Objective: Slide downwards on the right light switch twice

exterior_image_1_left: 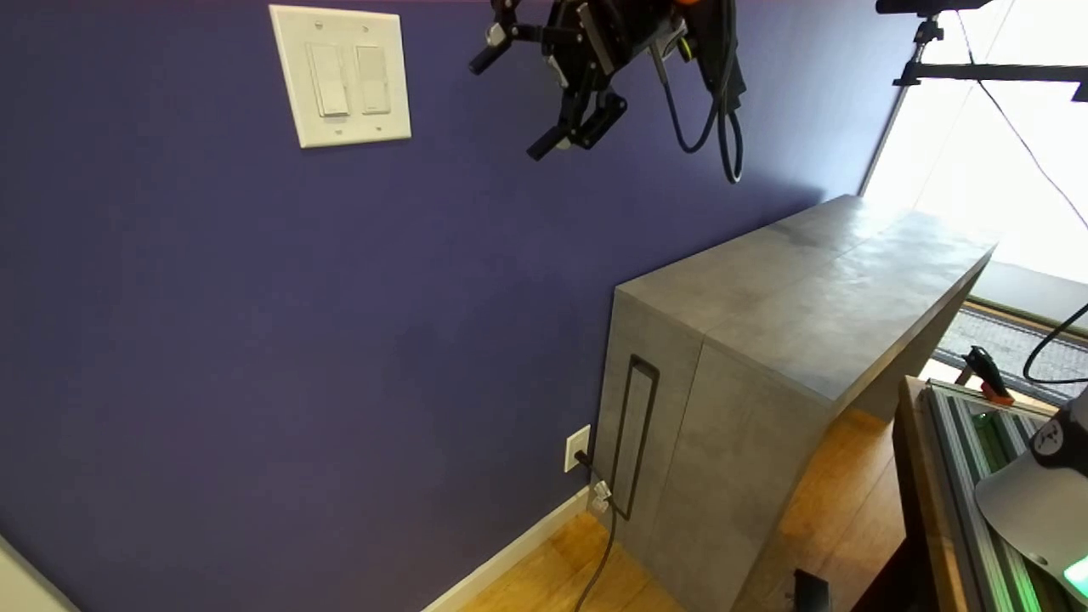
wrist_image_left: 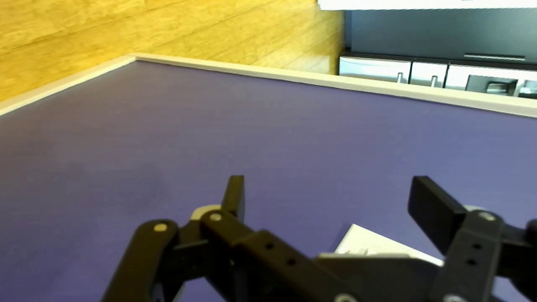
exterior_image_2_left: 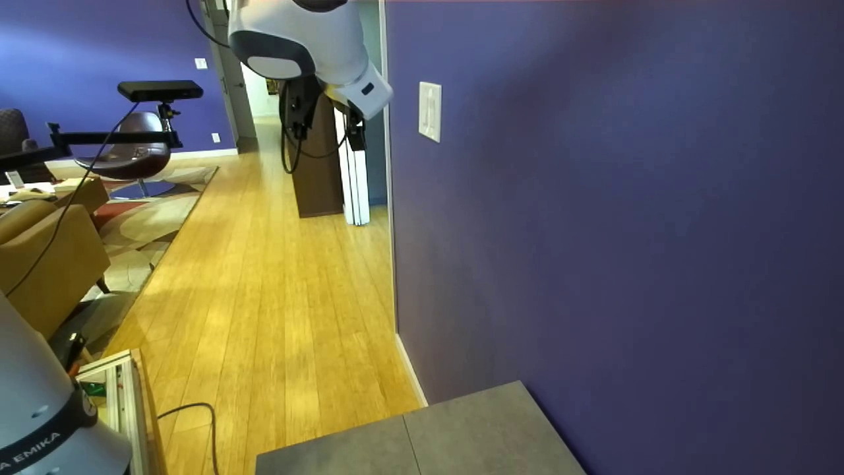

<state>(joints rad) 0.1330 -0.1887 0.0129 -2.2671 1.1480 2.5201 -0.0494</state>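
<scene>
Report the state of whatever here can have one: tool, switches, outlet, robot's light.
Tool: open, holding nothing, apart from the wall plate.
Right light switch: nothing touching it; on or off, cannot tell.
Left light switch: nothing touching it; on or off, cannot tell.
Wall outlet: black plug in it.
Robot's light: lit green.

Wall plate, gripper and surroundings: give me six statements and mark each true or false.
The right light switch is one of two side by side in a white wall plate. True.
The gripper stands open. True.
The gripper is touching the right light switch. False: an exterior view shows it apart from that switch.
The wrist view shows the whole wall plate. False: the gripper hides part of it.
A dark cord is plugged into the outlet plate. True.
The outlet plate is above the wall plate. False: it is lower, just above the baseboard.
</scene>
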